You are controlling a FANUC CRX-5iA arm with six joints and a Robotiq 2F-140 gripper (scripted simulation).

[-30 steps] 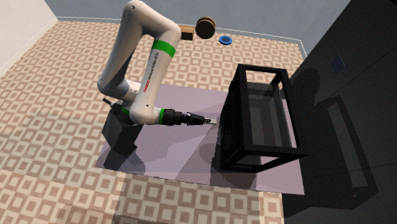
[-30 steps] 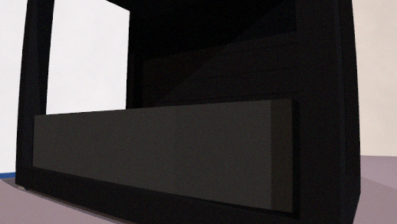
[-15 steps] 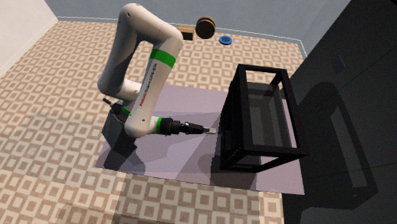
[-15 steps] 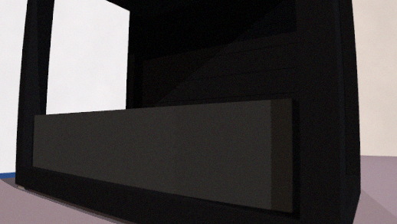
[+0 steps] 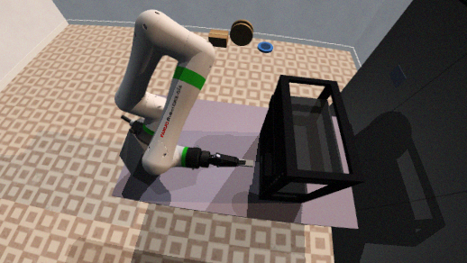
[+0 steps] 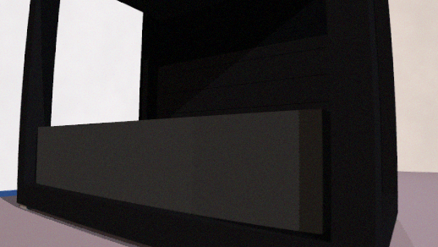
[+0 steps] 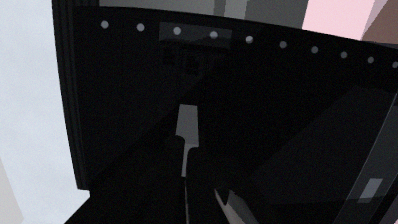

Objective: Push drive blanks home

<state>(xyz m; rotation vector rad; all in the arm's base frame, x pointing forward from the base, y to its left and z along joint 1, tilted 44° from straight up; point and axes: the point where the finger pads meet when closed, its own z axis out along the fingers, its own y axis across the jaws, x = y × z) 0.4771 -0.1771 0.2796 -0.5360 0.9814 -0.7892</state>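
Note:
The black open-frame rack (image 5: 306, 140) stands on the mauve mat, with the dark storage chassis (image 5: 311, 140) inside it. My gripper (image 5: 247, 162) is shut and empty. It points level at the low part of the rack's front, a short way from it. In the wrist view the shut fingertips (image 7: 188, 126) show as one grey pad before the very dark chassis front (image 7: 225, 125); a row of small light dots runs along its top. The drive blanks cannot be told apart in the dark. The exterior view shows only the chassis's grey side panel (image 6: 177, 169) inside the rack frame.
The arm's base (image 5: 135, 153) sits on the mat's left side. A brown box (image 5: 218, 38), a dark round object (image 5: 242, 32) and a blue disc (image 5: 265, 47) lie far off by the back wall. A dark wall stands right of the rack.

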